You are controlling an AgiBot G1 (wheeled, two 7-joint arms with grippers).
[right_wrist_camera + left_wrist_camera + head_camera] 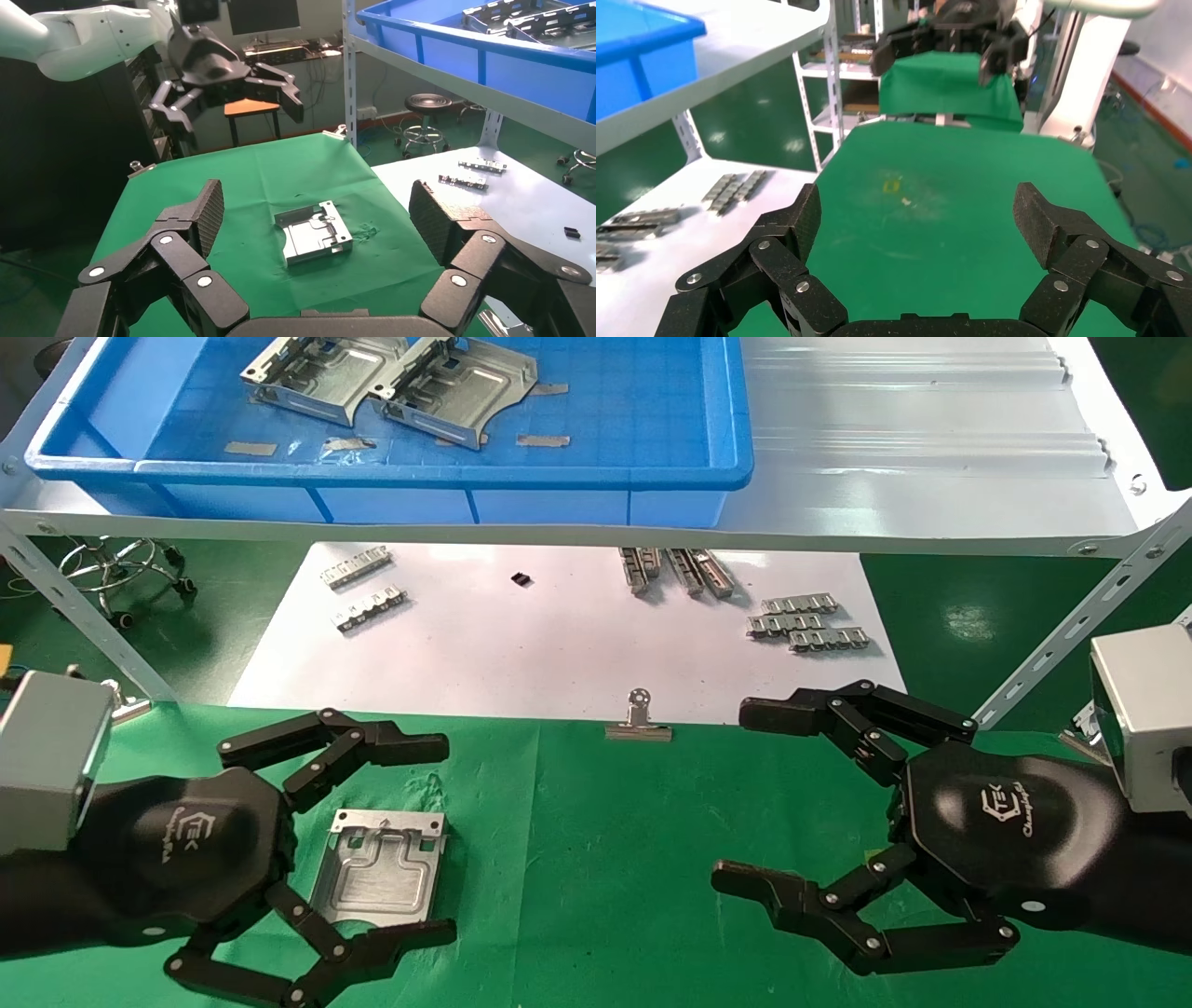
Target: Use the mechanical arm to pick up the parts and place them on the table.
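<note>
While one plate (380,868) lies flat on the green table (596,859), two more wait in the blue bin (652,477).
Your left hand (368,845) hovers over it, fingers spread, holding nothing; your right hand (792,803) is spread wide and empty too, so lift clear before reaching up.

On the table (577,859) before me, one part (380,870) lies flat to my left. Behind the table lies a paper sheet (559,645) strewn with small strips (808,622). Above it, on the shelf (931,449), a bin (652,467) holds two more parts (391,379).
</note>
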